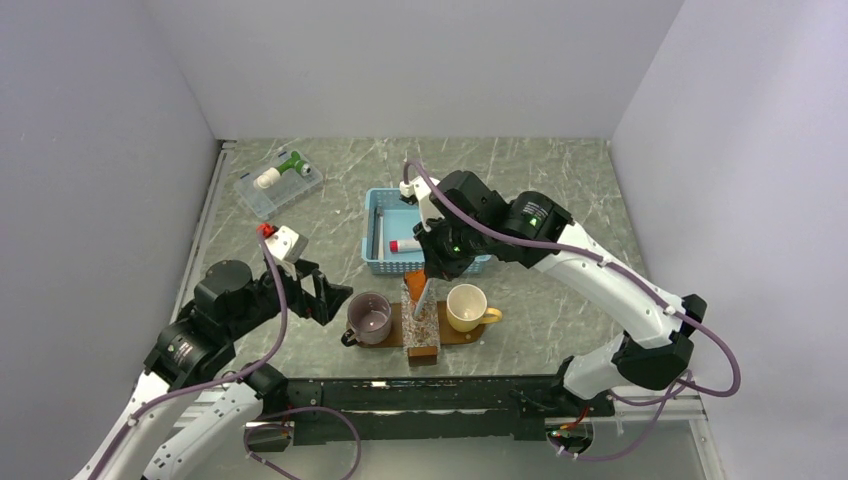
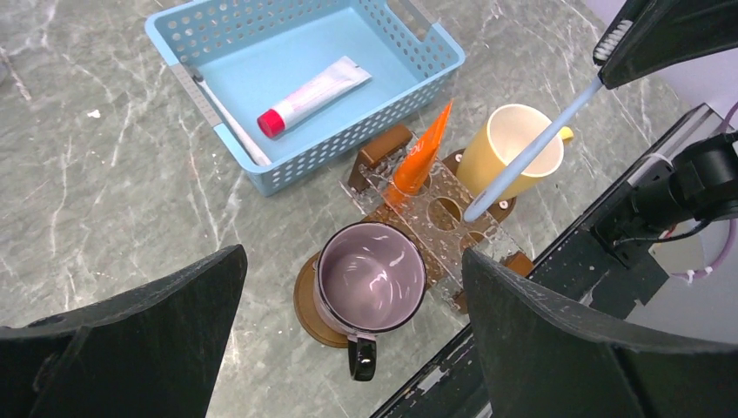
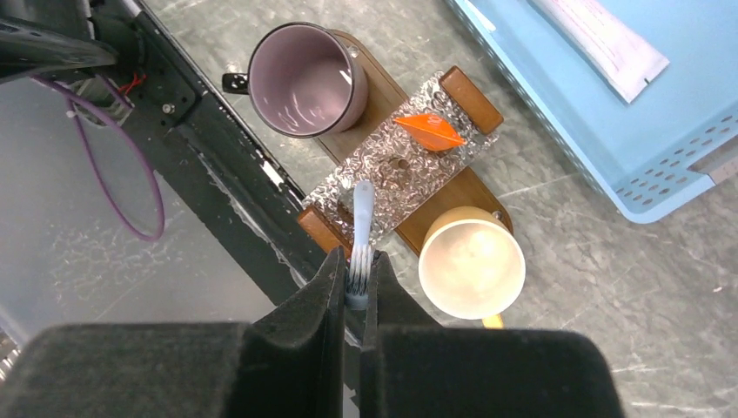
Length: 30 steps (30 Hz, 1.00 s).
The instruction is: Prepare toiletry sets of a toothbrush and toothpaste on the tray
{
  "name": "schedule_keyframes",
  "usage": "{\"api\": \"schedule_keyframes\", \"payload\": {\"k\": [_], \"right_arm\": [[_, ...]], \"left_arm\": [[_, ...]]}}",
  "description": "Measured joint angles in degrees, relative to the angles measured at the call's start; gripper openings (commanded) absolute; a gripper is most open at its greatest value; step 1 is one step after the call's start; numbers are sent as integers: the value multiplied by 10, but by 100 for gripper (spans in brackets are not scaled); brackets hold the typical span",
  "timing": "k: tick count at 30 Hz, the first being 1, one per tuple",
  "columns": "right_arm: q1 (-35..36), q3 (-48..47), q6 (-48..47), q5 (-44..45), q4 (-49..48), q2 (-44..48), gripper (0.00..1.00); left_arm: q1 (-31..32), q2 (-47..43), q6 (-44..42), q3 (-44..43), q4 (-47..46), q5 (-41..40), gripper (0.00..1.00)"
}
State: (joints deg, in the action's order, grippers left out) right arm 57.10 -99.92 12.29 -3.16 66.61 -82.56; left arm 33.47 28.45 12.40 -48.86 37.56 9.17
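Observation:
The dark-brown tray (image 1: 397, 333) (image 3: 380, 96) carries a purple mug (image 1: 370, 318), a yellow mug (image 1: 468, 307) and, between them, a clear holed holder (image 3: 409, 165) on brown blocks. The orange toothpaste (image 2: 420, 157) (image 3: 431, 131) stands tilted in the holder. My right gripper (image 3: 358, 261) (image 1: 430, 275) is shut on the bristle end of the pale toothbrush (image 2: 531, 152) (image 3: 362, 213). The brush hangs slanted, its lower tip at a hole of the holder. My left gripper (image 2: 352, 255) (image 1: 335, 300) hangs open behind and to the left of the purple mug (image 2: 370, 279), holding nothing.
Behind the tray, a light-blue basket (image 1: 385, 235) (image 2: 305, 87) holds a white tube with a red cap (image 2: 313, 91) and a second brush (image 2: 231, 122). A clear box (image 1: 278, 185) sits at the back left. The black base rail (image 1: 430, 395) runs just before the tray.

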Motion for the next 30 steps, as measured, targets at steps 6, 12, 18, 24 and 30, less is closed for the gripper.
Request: {"api": "schedule_keyframes", "payload": {"k": [6,12,18,24,30], "right_arm": [[0,-1,10,26,10,-9,0],[1,-4,15,47,11,-37,0],[5,-4,23,57,10,-47,0],[8,-4,33,63,10,-52,0],[16,-3,44,72,9,-66,0]], "left_arm": [[0,-17,2,5,0,-23,99],[0,-17,3,5,2,-37,99],[0,-17,3,5,5,-48,99],[0,-22,4,5,12,-61,99],[0,-28,5,5,14,-78,99]]}}
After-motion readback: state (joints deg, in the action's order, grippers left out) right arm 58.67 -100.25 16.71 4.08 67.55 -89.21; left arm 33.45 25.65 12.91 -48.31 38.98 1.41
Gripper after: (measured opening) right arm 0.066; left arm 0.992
